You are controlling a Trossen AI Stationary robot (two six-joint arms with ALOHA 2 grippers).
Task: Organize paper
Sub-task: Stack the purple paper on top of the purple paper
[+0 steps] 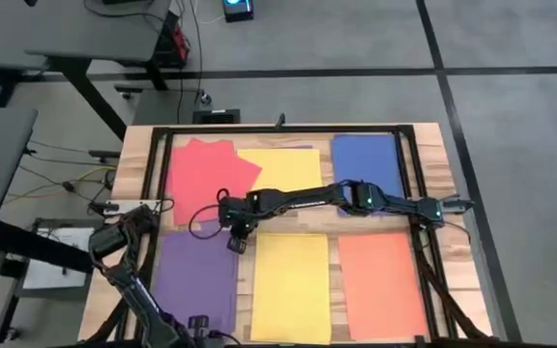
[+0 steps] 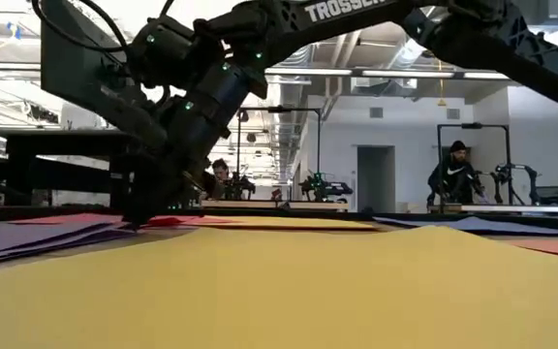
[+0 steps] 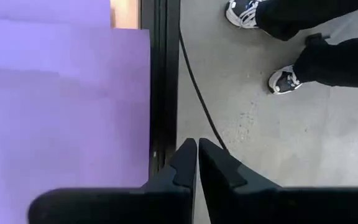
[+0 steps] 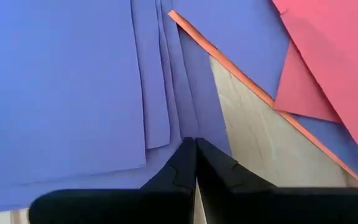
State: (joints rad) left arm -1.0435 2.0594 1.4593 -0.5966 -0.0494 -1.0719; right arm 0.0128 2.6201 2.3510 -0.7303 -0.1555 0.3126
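Risk lay at the purple stack (image 1: pixel 197 280), where our right gripper (image 1: pixel 237 239) stood clenched and empty at its far corner: we judged that dragging could fan the loose sheets over the red paper (image 1: pixel 207 172). Our left gripper (image 3: pixel 197 163) waited pinched empty off the counter (image 1: pixel 434 145) edge.

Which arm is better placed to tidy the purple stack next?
Right. Its gripper is at the top of the purple stack, fingers shut. The left gripper is off at the table's near edge.
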